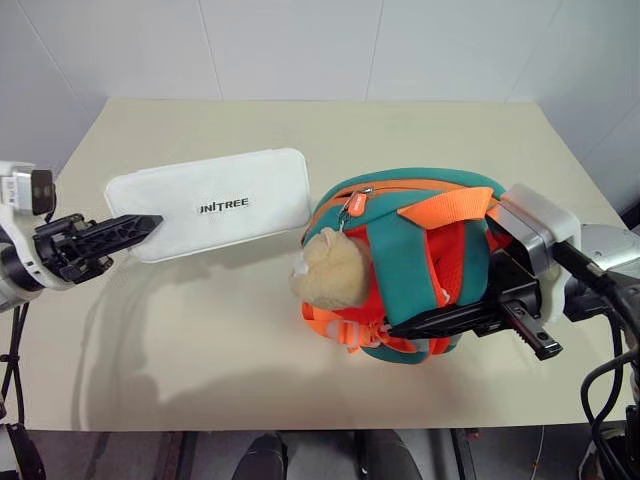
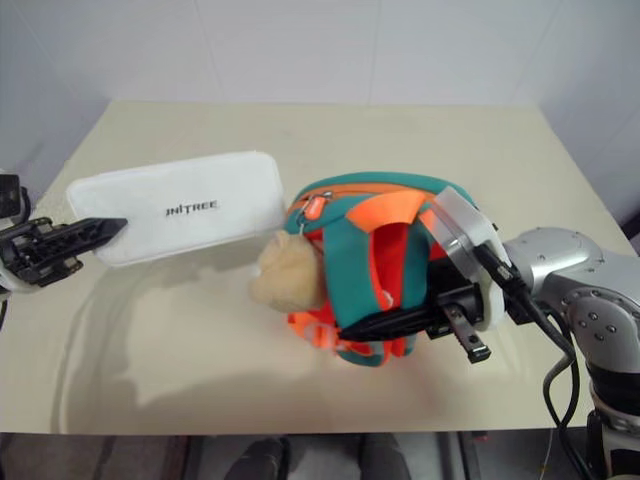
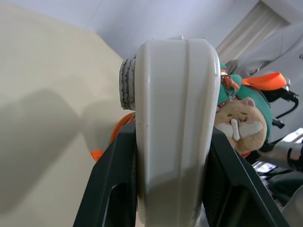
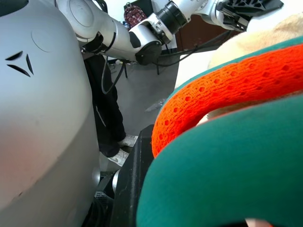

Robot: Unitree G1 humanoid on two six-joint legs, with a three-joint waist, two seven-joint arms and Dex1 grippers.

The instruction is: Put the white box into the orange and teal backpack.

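Observation:
The white box [image 1: 210,205], flat with dark UNITREE lettering, hangs a little above the table and casts a shadow on it. My left gripper [image 1: 148,223] is shut on its left end; the left wrist view shows the box [image 3: 170,118] clamped between the black fingers [image 3: 111,189]. To the right of the box is the orange and teal backpack [image 1: 420,260], its beige plush animal [image 1: 332,270] facing the box. My right gripper [image 1: 430,322] is shut on the backpack's near lower side, with an orange mesh strap [image 4: 227,90] right in front of its camera.
The beige table [image 1: 300,130] runs back to a white wall. Its front edge lies just below the backpack, and its left edge is close to my left hand. Bare tabletop lies between the box's shadow and the front edge.

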